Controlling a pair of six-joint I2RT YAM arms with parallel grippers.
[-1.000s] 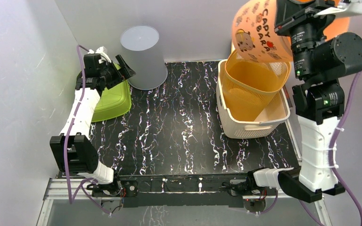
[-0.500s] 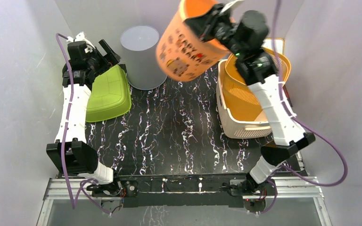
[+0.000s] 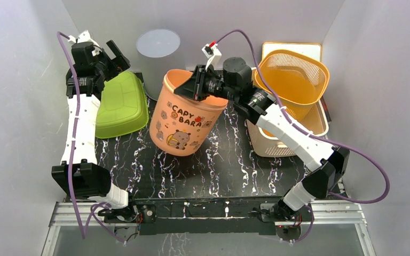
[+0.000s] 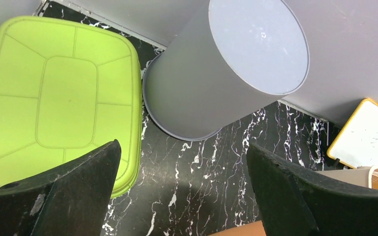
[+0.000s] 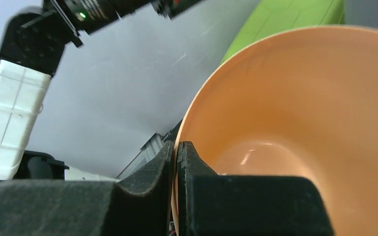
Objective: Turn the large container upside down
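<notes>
Right jaws pinch the rim of the "CAPY BARA" container (image 3: pixel 184 122).

- Bright, even, diffuse light fills all three views; shadows are faint.
- A small glare streak sits inside the bucket (image 5: pixel 300 123) in the right wrist view.
- There the right fingers (image 5: pixel 128 201), closest to the lens, look soft.
</notes>
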